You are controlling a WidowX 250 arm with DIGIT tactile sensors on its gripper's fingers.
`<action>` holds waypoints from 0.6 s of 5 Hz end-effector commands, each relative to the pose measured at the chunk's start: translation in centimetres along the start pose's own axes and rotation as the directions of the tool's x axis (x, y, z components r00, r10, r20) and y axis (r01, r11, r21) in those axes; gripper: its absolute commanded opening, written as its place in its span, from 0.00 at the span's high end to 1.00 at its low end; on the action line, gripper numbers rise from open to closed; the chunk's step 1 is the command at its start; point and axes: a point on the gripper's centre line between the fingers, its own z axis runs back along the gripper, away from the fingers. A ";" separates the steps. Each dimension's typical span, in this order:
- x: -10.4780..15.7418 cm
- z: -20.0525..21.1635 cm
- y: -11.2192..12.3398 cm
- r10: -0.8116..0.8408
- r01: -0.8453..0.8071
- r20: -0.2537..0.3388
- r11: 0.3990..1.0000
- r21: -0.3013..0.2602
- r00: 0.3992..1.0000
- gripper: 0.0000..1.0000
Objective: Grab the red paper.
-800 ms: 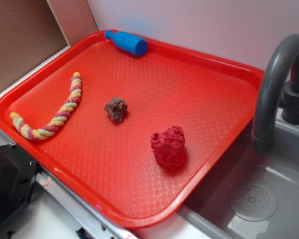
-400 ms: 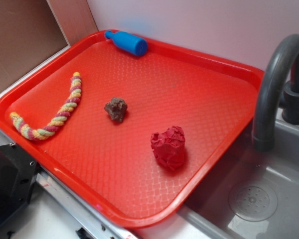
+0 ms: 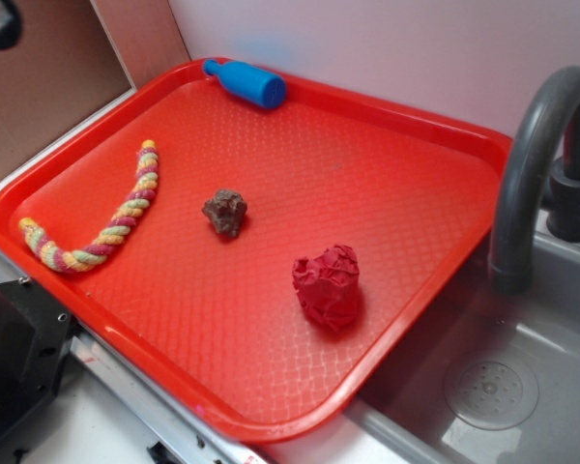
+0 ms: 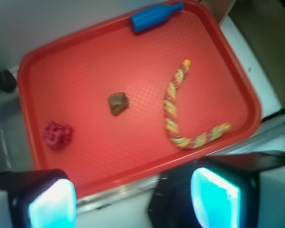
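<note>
On a large red plastic tray (image 3: 387,184), the red paper (image 3: 327,286) sits toward the corner nearest the sink (image 3: 522,387), resting on the tray floor just inside the rim. It is a crumpled, creased ball, darker than the tray, roughly as wide as it is tall, so it has no clear long axis and points no particular way. A brown rock-like lump (image 3: 224,211) lies near the tray's middle, well apart from the paper. A multicoloured twisted rope (image 3: 104,218) curves along the opposite side of the tray. A blue toy bottle (image 3: 246,82) lies on its side at the far corner, against the rim. A grey faucet (image 3: 532,164) arches over the sink beside the tray.

From the wrist view, the gripper (image 4: 133,197) hangs high above the tray's near edge. Its two fingers (image 4: 50,202), glowing teal at the pads, stand wide apart with nothing between them. The paper shows at the tray's left side, well apart from both fingers.
</note>
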 end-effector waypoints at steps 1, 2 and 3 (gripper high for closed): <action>1.5 -4.7 -5.8 0.269 -0.273 -0.061 0.959 -0.081 0.961 0.00; 2.0 -7.1 -7.4 0.373 -0.382 -0.091 0.917 -0.117 0.923 0.00; 2.7 -10.9 -9.2 0.385 -0.394 -0.095 0.912 -0.113 0.918 0.00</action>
